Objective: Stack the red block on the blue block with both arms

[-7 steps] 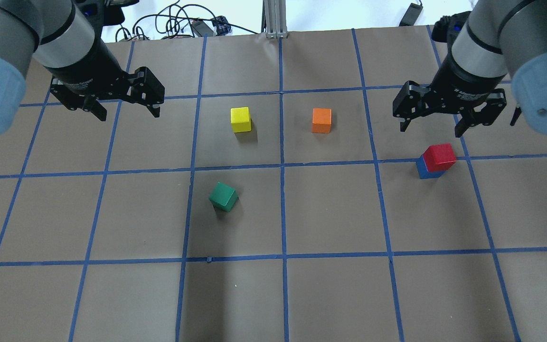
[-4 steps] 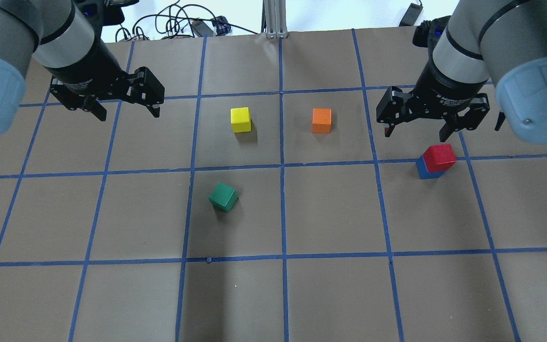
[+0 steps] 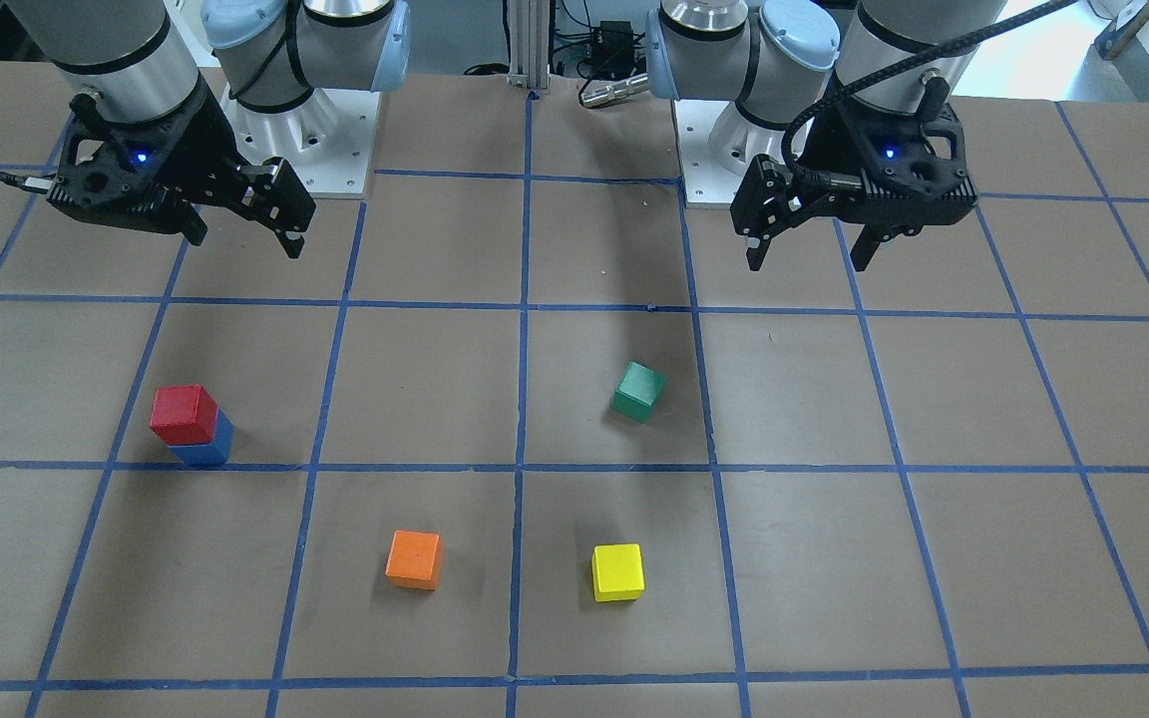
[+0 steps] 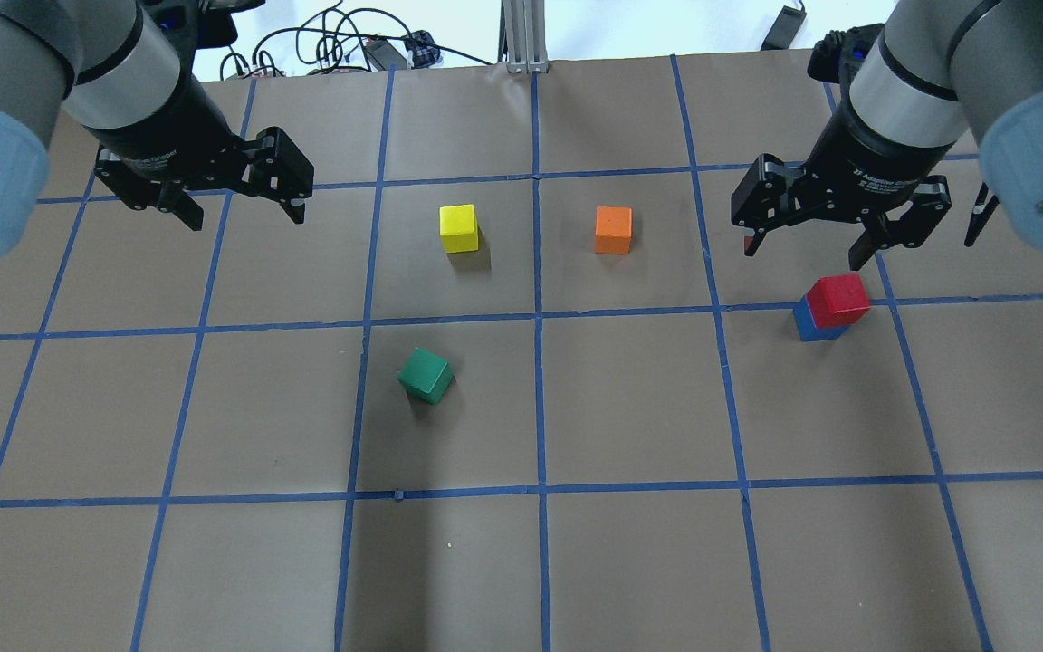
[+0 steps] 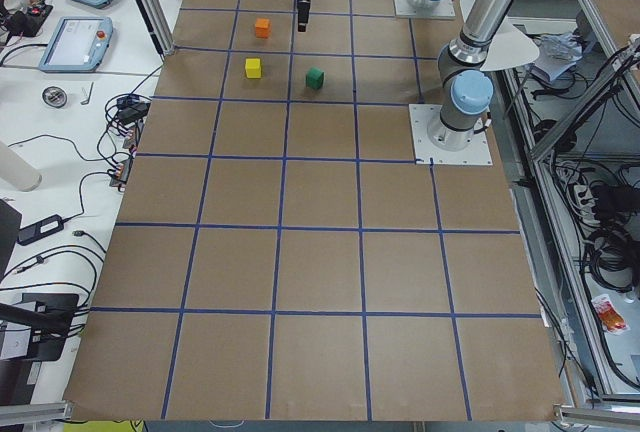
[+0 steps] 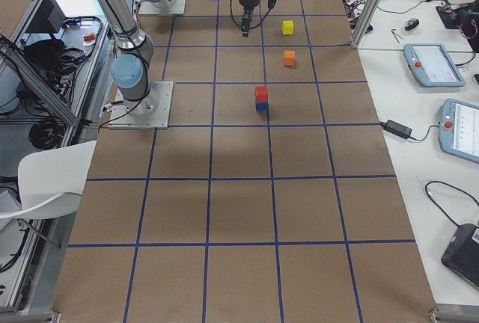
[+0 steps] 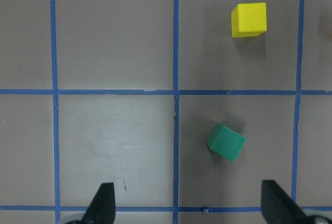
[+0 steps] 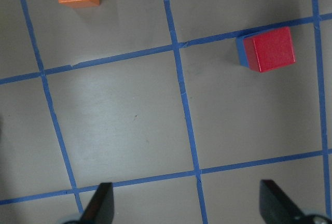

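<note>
The red block (image 4: 838, 299) sits on top of the blue block (image 4: 807, 323) at the table's right; the stack also shows in the front view, red block (image 3: 183, 413) on blue block (image 3: 207, 449). My right gripper (image 4: 802, 249) is open and empty, raised just behind the stack and apart from it. In the right wrist view the red block (image 8: 270, 49) covers most of the blue block (image 8: 241, 51). My left gripper (image 4: 245, 219) is open and empty, raised over the table's left side.
A yellow block (image 4: 459, 227) and an orange block (image 4: 613, 229) stand in the middle far row. A green block (image 4: 425, 374) lies turned at an angle nearer the middle. Blue tape lines grid the brown table (image 4: 630, 561).
My right gripper swung left, then came partly back to the right, staying open. The stack and the left arm have not moved.
</note>
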### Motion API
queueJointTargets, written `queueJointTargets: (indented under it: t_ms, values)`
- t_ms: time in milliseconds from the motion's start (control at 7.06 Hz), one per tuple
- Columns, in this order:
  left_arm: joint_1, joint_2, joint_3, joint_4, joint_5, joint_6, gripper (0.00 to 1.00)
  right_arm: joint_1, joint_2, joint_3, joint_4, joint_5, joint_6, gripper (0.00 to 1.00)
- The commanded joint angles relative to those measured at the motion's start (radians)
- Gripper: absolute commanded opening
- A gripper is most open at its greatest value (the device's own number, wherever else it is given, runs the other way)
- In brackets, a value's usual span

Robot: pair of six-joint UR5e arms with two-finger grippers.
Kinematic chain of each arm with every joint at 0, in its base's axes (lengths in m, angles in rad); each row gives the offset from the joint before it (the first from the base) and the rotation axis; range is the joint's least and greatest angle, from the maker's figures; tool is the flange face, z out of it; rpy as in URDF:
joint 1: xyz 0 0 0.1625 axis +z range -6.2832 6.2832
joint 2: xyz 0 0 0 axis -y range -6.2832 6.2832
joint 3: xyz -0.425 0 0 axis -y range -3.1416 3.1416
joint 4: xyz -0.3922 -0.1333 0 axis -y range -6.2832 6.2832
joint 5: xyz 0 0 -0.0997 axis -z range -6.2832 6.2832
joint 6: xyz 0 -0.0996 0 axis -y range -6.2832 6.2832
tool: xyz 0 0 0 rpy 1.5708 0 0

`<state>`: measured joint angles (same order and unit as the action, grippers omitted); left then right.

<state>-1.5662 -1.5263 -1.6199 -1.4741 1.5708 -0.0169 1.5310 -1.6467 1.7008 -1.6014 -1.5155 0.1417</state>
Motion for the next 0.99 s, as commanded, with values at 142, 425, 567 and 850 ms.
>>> queueJointTargets:
  t_ms: [142, 425, 567, 850]
  values:
    - [-0.002, -0.002, 0.000, 0.000, 0.000, 0.000, 1.00, -0.002, -0.012, 0.000, 0.001, -0.046, 0.006, 1.00]
    - [-0.002, -0.003, 0.003, 0.001, 0.000, 0.000, 1.00, -0.002, -0.012, 0.000, -0.003, -0.048, 0.007, 1.00]
    - [-0.002, -0.003, 0.003, 0.002, 0.000, 0.002, 1.00, -0.002, -0.012, 0.002, -0.003, -0.049, 0.007, 1.00]
    - [-0.002, -0.003, 0.003, 0.002, 0.000, 0.000, 1.00, -0.009, -0.010, 0.003, -0.005, -0.046, 0.007, 1.00]
